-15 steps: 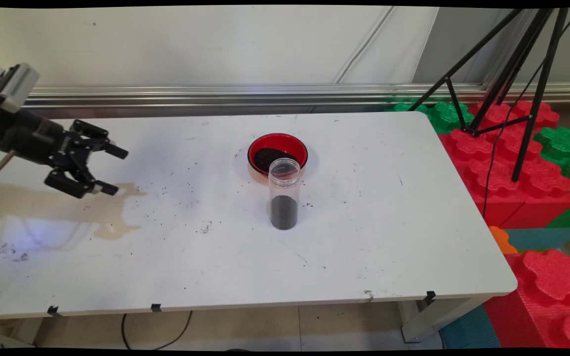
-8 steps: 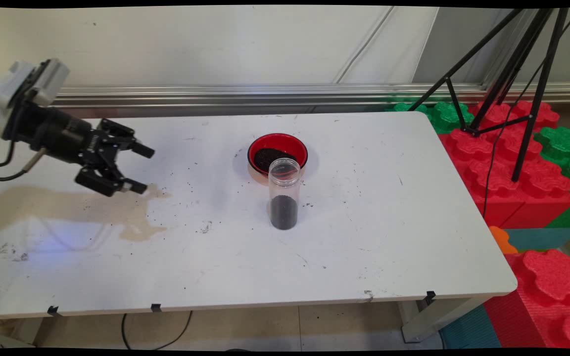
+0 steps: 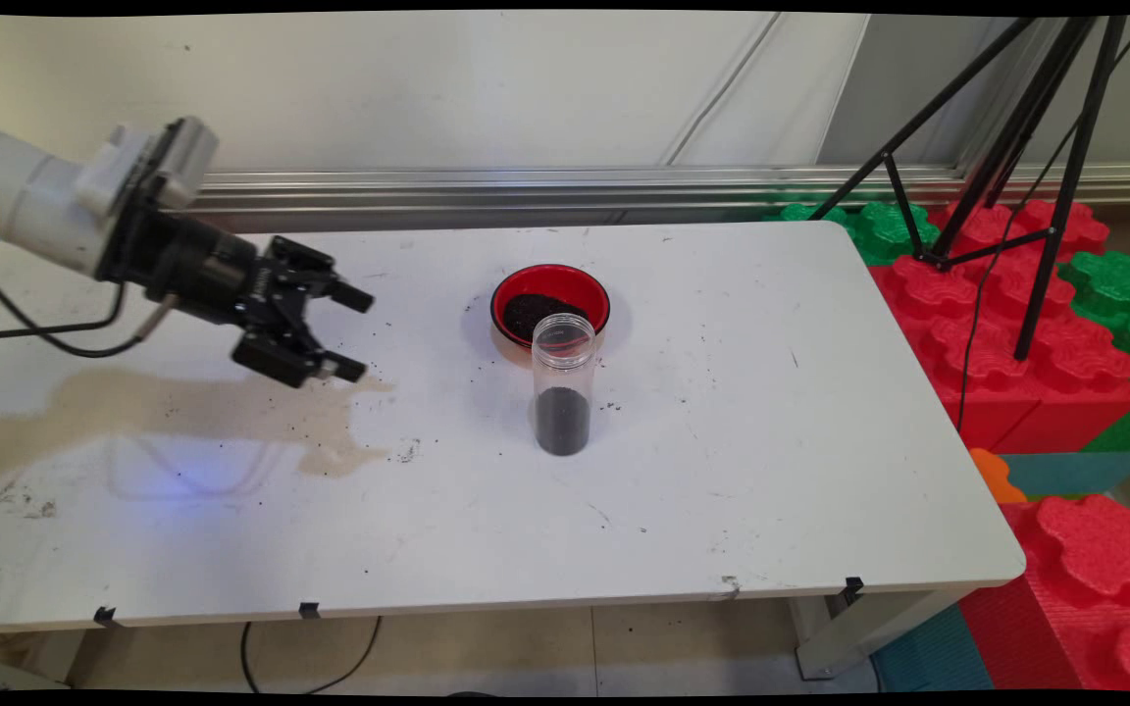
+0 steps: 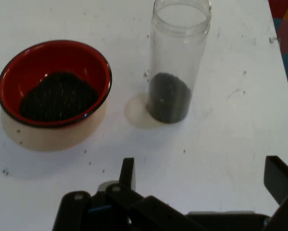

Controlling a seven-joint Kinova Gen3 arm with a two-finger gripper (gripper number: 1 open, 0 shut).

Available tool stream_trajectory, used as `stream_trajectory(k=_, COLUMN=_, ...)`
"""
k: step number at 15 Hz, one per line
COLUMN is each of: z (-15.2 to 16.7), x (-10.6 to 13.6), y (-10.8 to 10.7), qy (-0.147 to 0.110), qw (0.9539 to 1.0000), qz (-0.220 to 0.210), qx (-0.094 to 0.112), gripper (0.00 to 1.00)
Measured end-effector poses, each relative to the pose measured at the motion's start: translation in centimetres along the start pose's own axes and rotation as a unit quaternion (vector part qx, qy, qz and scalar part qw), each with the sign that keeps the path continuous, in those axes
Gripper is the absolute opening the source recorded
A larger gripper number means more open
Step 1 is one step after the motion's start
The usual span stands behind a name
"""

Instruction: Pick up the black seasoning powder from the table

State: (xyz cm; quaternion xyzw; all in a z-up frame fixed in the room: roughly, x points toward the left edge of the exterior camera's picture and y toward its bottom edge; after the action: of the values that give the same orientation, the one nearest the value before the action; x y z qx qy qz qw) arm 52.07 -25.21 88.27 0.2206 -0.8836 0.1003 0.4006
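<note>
Two vessels stand on the white table (image 3: 742, 490), and near to far the scene runs like this. Along the near edge, small black clips (image 3: 105, 616) grip the tabletop, and a dark cable (image 3: 261, 667) loops on the floor below it. Farther in, a clear plastic jar (image 3: 562, 383) stands upright without a lid at about the table's middle, its lower part filled with dark granules (image 3: 562, 420). Touching or just behind the jar, on its far side, sits a red bowl (image 3: 550, 297) with a black rim, holding a heap of the same dark material. Loose dark specks (image 3: 408, 453) are scattered over the tabletop to the left of the jar. To the left of both vessels and well apart from them, the black gripper (image 3: 352, 332) hangs above the table, pointing right toward them, its two fingers spread wide with nothing between them; in the hand view the gripper (image 4: 202, 180) shows both vessels ahead of its fingers. At the far right, beyond the table's end, a black tripod (image 3: 1006, 147) stands on red and green foam blocks (image 3: 1046, 294).
</note>
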Motion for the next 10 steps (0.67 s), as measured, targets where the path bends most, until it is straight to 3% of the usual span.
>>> stream_trajectory(k=10, z=8.4, x=1.3, y=0.2, qy=0.031, qw=0.9995, qz=-0.001, qx=0.006, gripper=1.0)
